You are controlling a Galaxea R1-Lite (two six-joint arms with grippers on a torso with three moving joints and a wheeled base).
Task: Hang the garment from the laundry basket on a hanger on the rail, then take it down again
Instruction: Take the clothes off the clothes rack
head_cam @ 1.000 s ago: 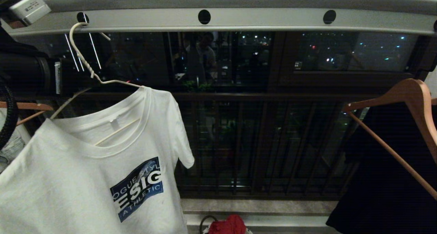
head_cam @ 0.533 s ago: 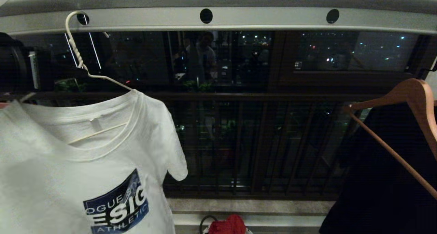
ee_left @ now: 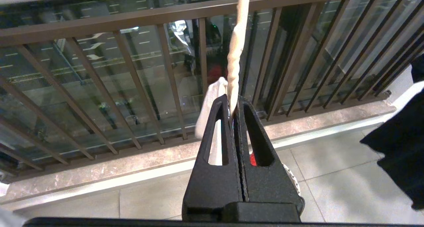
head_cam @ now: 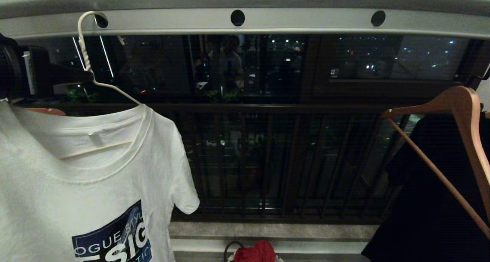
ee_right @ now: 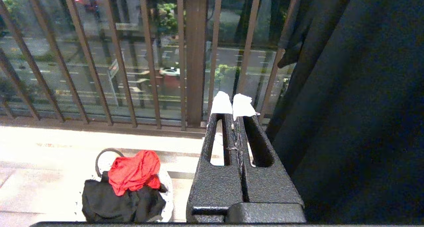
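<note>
The white T-shirt garment (head_cam: 84, 178) with a dark blue chest print hangs on the thin white wire hanger (head_cam: 85, 55). The hanger's hook sits at the leftmost visible hole of the pale rail (head_cam: 306, 19). My left gripper (head_cam: 90, 75) comes in from the left and is shut on the hanger's twisted neck (ee_left: 236, 51), just above the shirt collar; in the left wrist view the left gripper (ee_left: 233, 108) pinches the wire at its tips. The laundry basket (ee_right: 167, 200) stands on the floor below. My right gripper (ee_right: 233, 105) is shut on nothing, low beside a black garment.
A red cloth (ee_right: 134, 169) and a dark garment (ee_right: 122, 200) lie in the basket. A brown wooden hanger (head_cam: 465, 113) carries a black garment (head_cam: 432, 200) at the right. A dark brown window railing (head_cam: 268, 158) runs behind. Between the two hangers the rail is bare.
The hanger has swung more upright and the T-shirt has shifted left and lower in the head view. My left arm has drawn back left, still gripping the neck. The view itself shifted slightly.
</note>
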